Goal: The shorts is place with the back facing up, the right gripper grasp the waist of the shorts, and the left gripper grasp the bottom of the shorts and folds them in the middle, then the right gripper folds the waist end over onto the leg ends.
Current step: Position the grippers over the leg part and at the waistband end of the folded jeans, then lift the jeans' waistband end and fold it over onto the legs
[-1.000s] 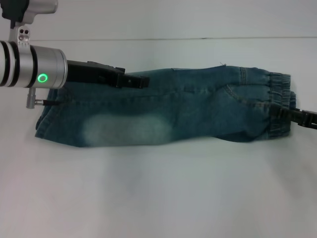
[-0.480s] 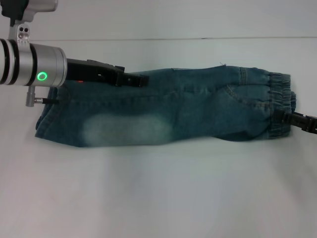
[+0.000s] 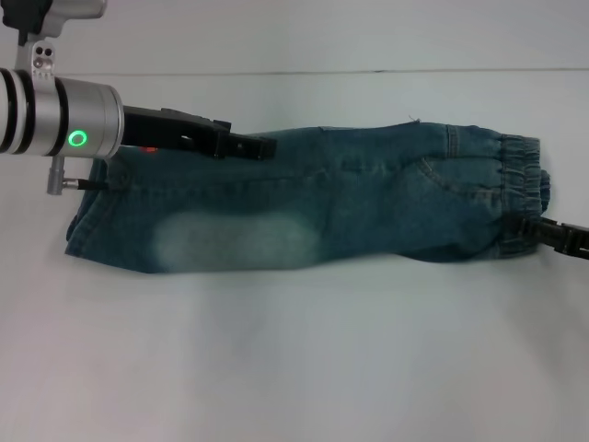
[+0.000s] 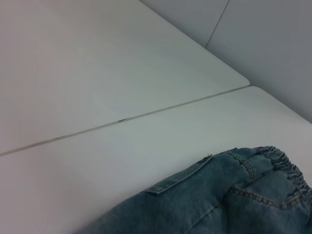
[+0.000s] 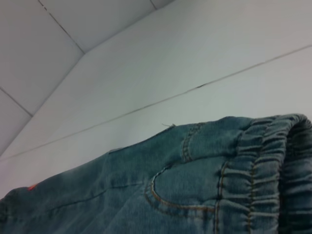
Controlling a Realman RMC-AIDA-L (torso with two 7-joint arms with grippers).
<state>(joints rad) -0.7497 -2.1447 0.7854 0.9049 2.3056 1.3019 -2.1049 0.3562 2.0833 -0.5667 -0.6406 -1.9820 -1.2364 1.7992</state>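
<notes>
The left tool (image 3: 262,147) reaches in from the robot's left over the far edge of the shorts (image 3: 313,203), its dark fingers wide open above the denim near the leg end; it has hold of no cloth. The right tool (image 3: 529,227) sits at the waist end on the robot's right, its dark tip at the elastic waistband (image 3: 520,193); how far it is open cannot be told. The shorts lie flat and lengthwise across the white surface (image 3: 294,359), already folded into one narrow band, leg ends toward the robot's left and gathered waist toward its right. A back pocket seam (image 5: 161,192) shows near the waistband in the right wrist view.
</notes>
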